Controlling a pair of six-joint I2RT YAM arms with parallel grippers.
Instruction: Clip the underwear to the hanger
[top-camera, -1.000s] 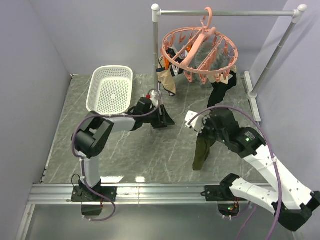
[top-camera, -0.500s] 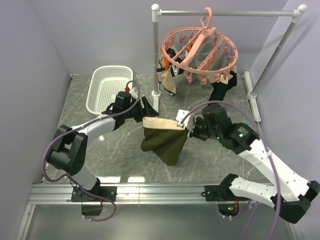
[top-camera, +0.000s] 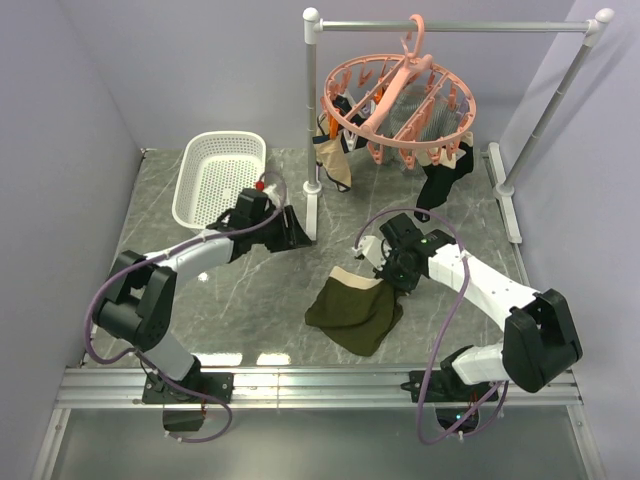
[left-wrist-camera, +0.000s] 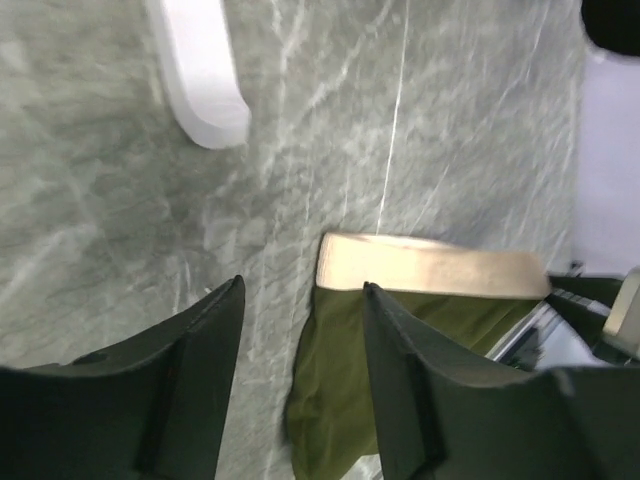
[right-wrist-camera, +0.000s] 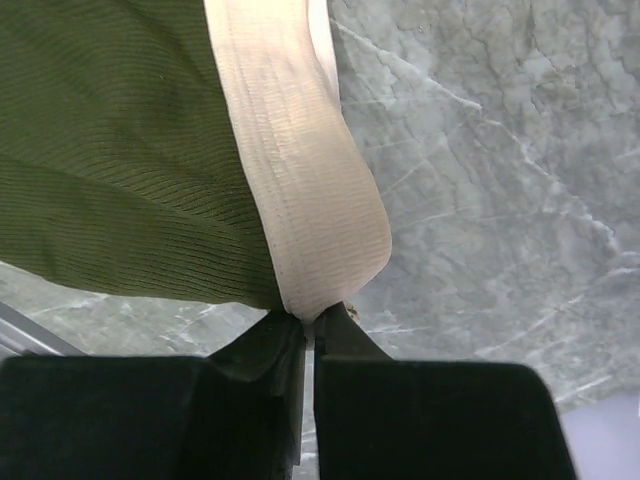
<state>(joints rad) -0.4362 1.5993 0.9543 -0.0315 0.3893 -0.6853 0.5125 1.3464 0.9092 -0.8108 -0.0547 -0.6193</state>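
Observation:
The olive-green underwear (top-camera: 352, 312) with its beige waistband lies spread on the table in front of the arms. My right gripper (top-camera: 386, 274) is shut on the right end of the waistband (right-wrist-camera: 300, 190), low over the table; in the right wrist view the gripper (right-wrist-camera: 310, 322) pinches the band's fold. My left gripper (top-camera: 291, 231) is open and empty, left of and behind the underwear. In the left wrist view this gripper (left-wrist-camera: 303, 286) hangs above the garment's left edge (left-wrist-camera: 345, 400). The salmon-pink hanger (top-camera: 400, 100) hangs from the rail at the back.
A grey rail stand (top-camera: 311, 110) stands at the back; its white foot (left-wrist-camera: 205, 80) is near my left gripper. A tan garment (top-camera: 333, 165) and a black garment (top-camera: 440, 185) hang from the hanger. A white basket (top-camera: 220, 176) sits at the back left.
The underwear was held up by my right gripper. My left gripper has pulled back, and my right gripper has lowered the underwear onto the table.

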